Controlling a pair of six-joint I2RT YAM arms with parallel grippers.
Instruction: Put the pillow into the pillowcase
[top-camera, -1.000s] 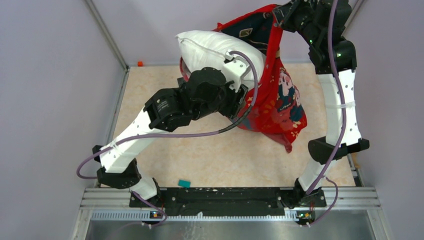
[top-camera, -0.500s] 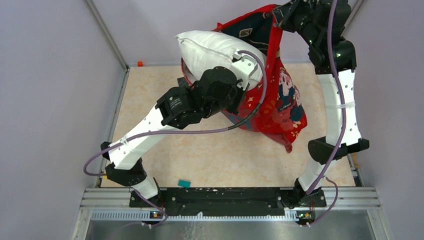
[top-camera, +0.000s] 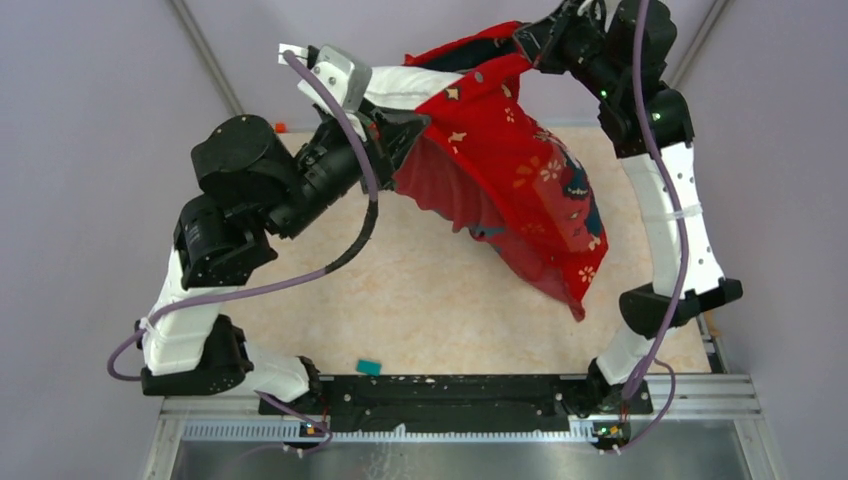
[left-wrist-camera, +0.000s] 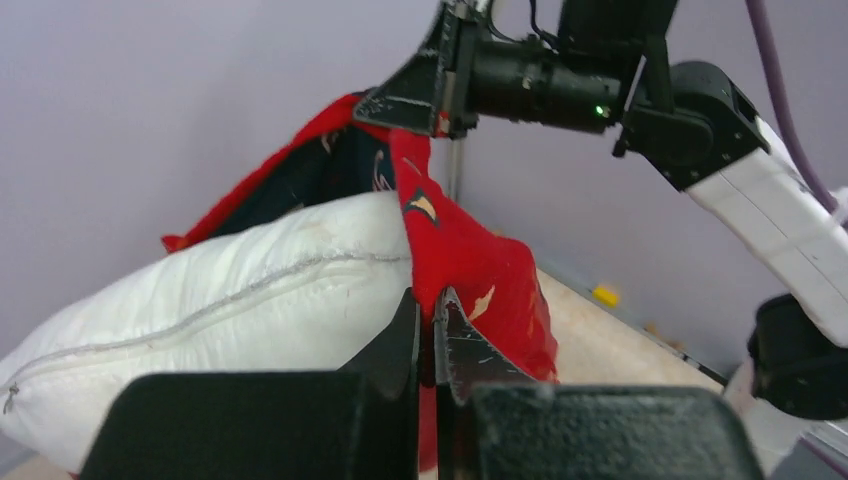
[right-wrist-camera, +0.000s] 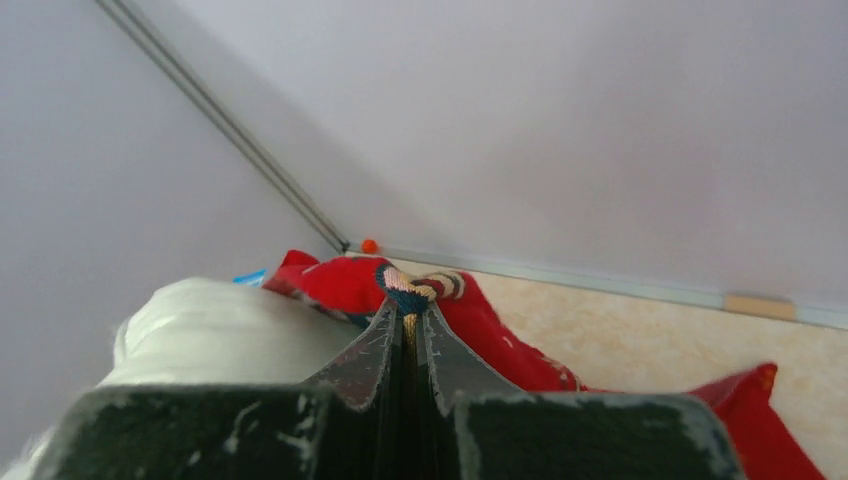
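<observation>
Beige marbled table top (top-camera: 400, 310) has a small teal block (top-camera: 369, 367) near the arm bases, well apart from the work. Above it hangs the big red printed fabric pillowcase (top-camera: 520, 170); whether its lower corner touches the table, I cannot tell. The left gripper (left-wrist-camera: 428, 305) presses its jaws together on the red hem at the mouth. Just beside it one end of the plump white pillow (left-wrist-camera: 230, 300) sticks out, the rest inside. Farther, the right gripper (right-wrist-camera: 407, 312) is clamped on the opposite hem, raised high. I judge the step as drawing the case over the pillow; next the hem must pass over the white end. The lilac walls (top-camera: 90, 120) stand close behind and at the left, so free room is toward the near side.
</observation>
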